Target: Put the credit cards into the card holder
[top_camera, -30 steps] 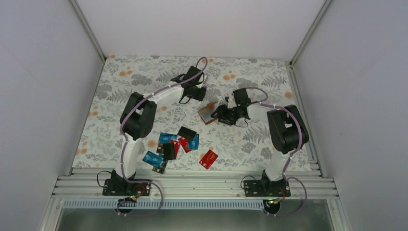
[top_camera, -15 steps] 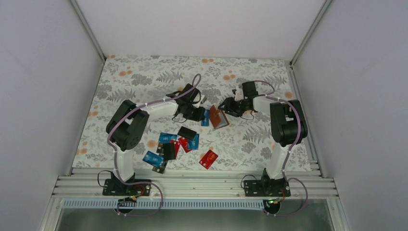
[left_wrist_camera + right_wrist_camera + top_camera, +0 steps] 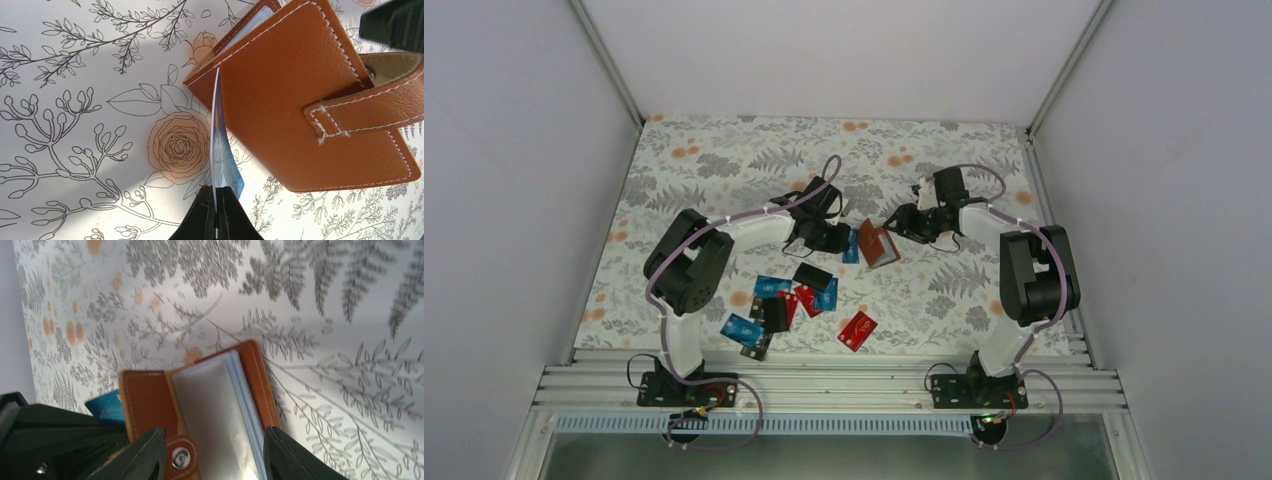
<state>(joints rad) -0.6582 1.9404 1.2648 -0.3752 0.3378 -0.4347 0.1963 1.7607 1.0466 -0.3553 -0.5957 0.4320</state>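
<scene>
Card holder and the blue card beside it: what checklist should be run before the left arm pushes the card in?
1. Left gripper clamped on the blue card: ok.
2. Right gripper holding the card holder, one finger on each side: not ok. It is still half open.
3. Holder open with the clear sleeves exposed: ok in the right wrist view.
4. Card's leading edge at a sleeve mouth: not ok. It lies against the holder's outside, on the side away from the sleeves.
5. Card straight rather than bowed: not ok. Seen almost edge-on, it shows a slight bow.
</scene>
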